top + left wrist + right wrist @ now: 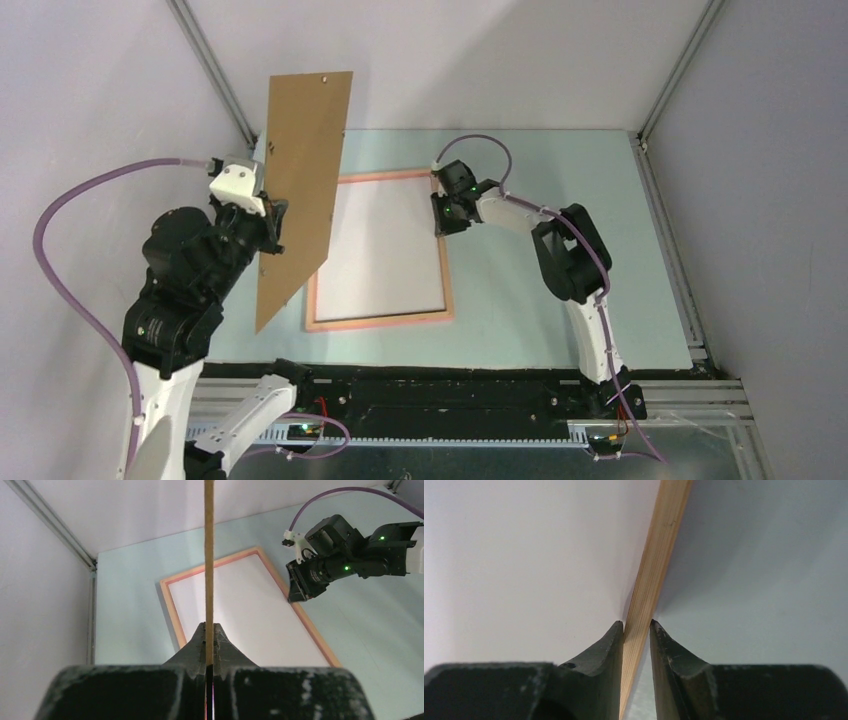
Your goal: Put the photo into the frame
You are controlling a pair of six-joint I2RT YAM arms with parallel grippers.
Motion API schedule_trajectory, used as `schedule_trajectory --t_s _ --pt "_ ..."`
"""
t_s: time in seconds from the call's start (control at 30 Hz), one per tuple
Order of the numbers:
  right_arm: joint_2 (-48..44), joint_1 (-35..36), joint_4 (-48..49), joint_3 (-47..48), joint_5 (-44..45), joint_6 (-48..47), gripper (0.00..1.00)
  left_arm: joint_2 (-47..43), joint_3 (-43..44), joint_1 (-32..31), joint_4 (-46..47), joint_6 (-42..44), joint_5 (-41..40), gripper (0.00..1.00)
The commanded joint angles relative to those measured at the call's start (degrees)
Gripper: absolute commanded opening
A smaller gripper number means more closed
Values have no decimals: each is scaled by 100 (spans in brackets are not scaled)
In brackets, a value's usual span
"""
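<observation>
The pink frame (380,320) lies flat on the pale green table. Inside it is the photo (385,250), white back up. My right gripper (441,228) is down at the frame's right rail (656,555), with one fingertip on each side, both touching the wood. White sheet (524,555) shows to the left of the rail and table to the right. My left gripper (272,215) is raised at the left and shut on the edge of the brown backing board (300,190). It holds the board upright, seen edge-on (209,555) above the frame (170,605).
Metal posts (215,70) and grey walls close in the table's back corners. A black strip (450,385) with both arm bases runs along the near edge. The raised board overhangs the frame's left rail.
</observation>
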Motion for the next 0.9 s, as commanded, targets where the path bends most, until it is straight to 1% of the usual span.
schedule_trajectory --t_s 0.0,0.1,0.2,0.33,0.5,0.7,0.77,0.83,0.87 --pt "-488 -385 60 -525 403 -138 19 234 104 49 994 -202 456 0" --pt "-744 -654 202 -857 405 -148 17 466 141 50 1118 -374 809 0" --pt "-994 -878 412 -1340 405 -172 14 671 156 48 1338 -753 1071 0" --pt "-1420 -1308 688 -1985 405 -124 12 970 70 49 1753 -1338 1424 0" --pt "-1985 -1650 1002 -2712 344 30 9 1438 0 51 2255 -2217 1752 0" --pt "-2372 -1816 1146 -3052 315 62 9 1914 -169 50 2898 -2991 2241 0" --pt "-2474 -1852 1222 -3165 305 68 12 2035 -283 51 3109 -3241 2416 0" --pt "-2534 -1871 1281 -3219 290 35 19 2137 -399 51 3331 -3418 2582 0" --pt "-2559 -1898 1290 -3224 273 34 27 2219 -424 51 3381 -3481 2667 0"
